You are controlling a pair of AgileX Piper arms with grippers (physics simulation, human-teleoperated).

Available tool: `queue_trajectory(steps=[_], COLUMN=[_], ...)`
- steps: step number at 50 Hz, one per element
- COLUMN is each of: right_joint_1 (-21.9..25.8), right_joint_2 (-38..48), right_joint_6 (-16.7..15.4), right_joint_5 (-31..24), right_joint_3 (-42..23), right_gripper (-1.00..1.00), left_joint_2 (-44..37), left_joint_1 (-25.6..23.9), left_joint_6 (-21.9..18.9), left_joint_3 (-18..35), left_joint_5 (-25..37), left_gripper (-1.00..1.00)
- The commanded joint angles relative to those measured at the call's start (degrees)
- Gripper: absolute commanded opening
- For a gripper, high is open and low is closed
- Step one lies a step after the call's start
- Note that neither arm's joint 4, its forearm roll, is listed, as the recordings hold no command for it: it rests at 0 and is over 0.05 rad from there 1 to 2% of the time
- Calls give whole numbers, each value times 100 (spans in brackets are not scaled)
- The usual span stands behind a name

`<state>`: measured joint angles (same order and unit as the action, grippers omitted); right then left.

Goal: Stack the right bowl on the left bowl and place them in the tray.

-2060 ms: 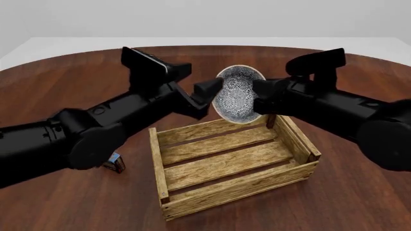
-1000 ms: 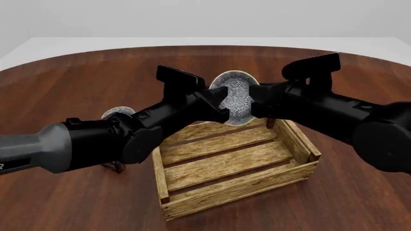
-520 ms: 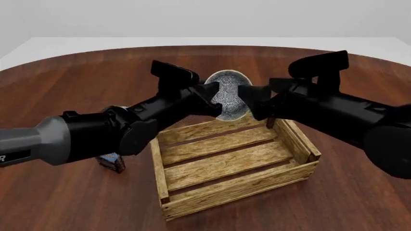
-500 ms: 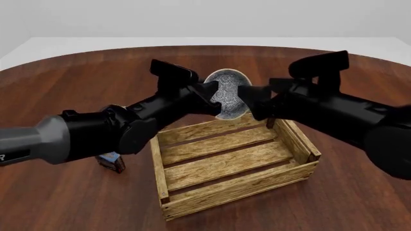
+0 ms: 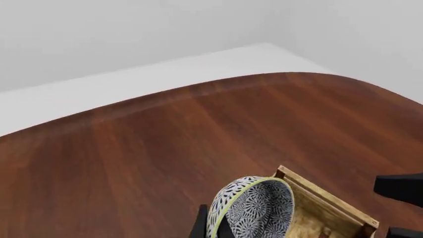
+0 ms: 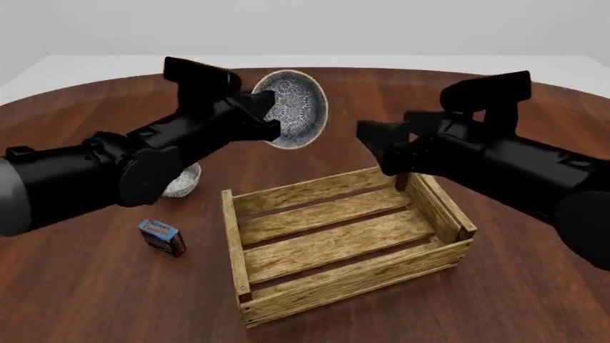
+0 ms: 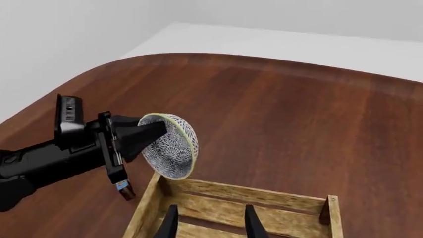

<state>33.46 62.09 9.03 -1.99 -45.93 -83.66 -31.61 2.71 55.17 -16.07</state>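
While the left gripper (image 6: 270, 116) pinches the right bowl (image 6: 293, 108) tilted on edge above the surface (image 6: 381, 93), left bowl (image 6: 181, 180) sits near the surface's left edge; right gripper (image 6: 381, 146) spread, empty, over the tray (image 6: 333, 243).

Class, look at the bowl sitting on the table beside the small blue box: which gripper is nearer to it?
Left. The left gripper, holding the other bowl, is raised just beyond the resting bowl; the right gripper is across the tray.
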Motion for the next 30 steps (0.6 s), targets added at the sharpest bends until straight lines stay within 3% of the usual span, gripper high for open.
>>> queue_trajectory(steps=[1, 11, 13, 17, 19, 30], right_joint_1=[-136, -166, -172, -155, -168, -171], right_joint_2=[-50, 142, 205, 264, 273, 189], right_joint_6=[1, -15, -9, 2, -20, -40], right_joint_5=[29, 111, 143, 148, 144, 91], right_joint_3=[-15, -7, -8, -14, -19, -11], right_gripper=[100, 100, 100, 100, 100, 100], left_joint_2=[535, 486, 574, 590, 477, 607], left_joint_1=[383, 842, 1137, 1417, 1367, 1618], left_joint_6=[-119, -251, -640, -588, -299, -280], left_joint_3=[-89, 192, 132, 355, 517, 649], left_joint_5=[418, 939, 911, 1251, 1546, 2100], left_gripper=[-100, -100, -100, -100, -100, -100])
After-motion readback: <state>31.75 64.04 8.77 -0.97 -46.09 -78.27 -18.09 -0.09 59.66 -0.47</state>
